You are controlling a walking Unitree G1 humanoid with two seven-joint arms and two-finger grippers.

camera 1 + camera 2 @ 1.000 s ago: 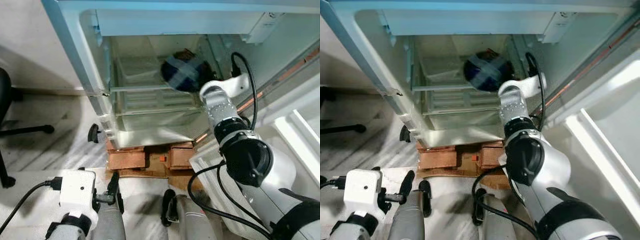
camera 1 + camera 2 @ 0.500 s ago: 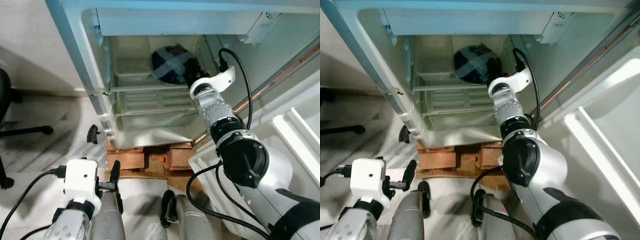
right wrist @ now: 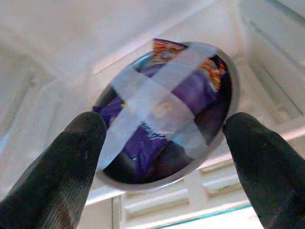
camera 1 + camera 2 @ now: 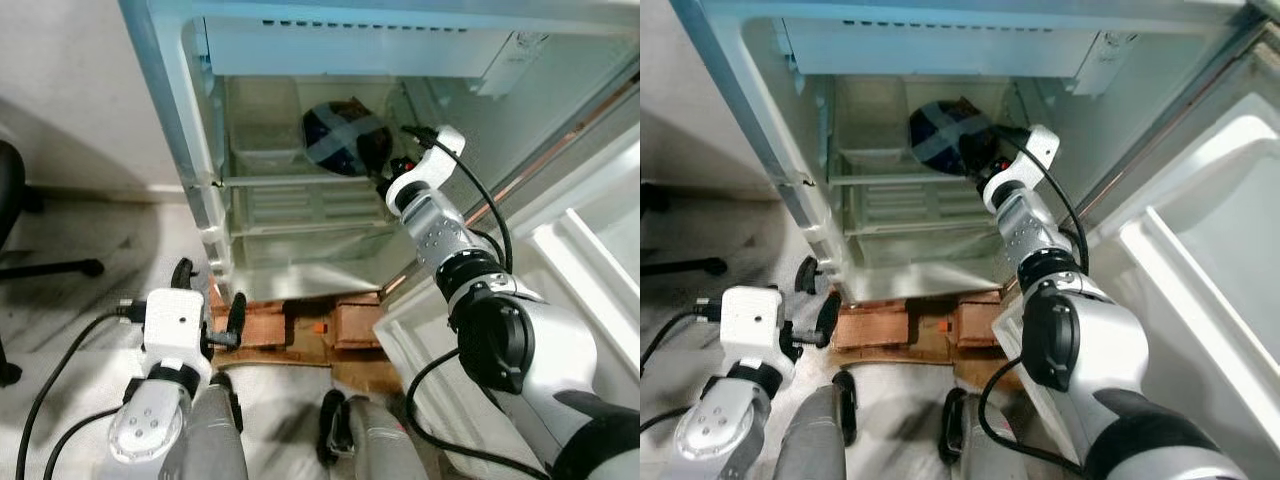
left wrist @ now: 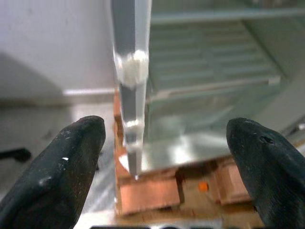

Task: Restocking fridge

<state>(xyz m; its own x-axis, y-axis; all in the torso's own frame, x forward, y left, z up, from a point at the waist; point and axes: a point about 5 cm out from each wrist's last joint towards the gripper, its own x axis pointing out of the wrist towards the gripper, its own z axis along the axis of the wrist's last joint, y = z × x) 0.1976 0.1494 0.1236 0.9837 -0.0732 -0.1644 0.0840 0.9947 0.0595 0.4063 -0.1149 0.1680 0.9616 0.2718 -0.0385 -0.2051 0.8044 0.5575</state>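
A round dark bowl (image 4: 345,138) holding a purple snack packet, with two strips of pale tape crossed over its top, lies tilted on the upper glass shelf (image 4: 290,180) inside the open fridge. My right gripper (image 3: 164,128) reaches into the fridge just in front of the bowl. It is open, with one black finger to each side of the bowl (image 3: 167,124), and I cannot tell whether the fingers touch it. Low down by the fridge's front left corner, my left gripper (image 5: 164,128) stands open with nothing between its fingers.
The fridge's left wall edge (image 4: 190,150) juts forward near my left gripper. The open door (image 4: 590,270) with its white bins stands at the right. Reddish wooden blocks (image 4: 300,325) lie under the fridge. A chair base (image 4: 40,270) is on the floor at far left.
My right arm has pushed the bowl left and deeper onto the shelf. My left gripper has moved toward the fridge's lower front. The camera has tilted slightly.
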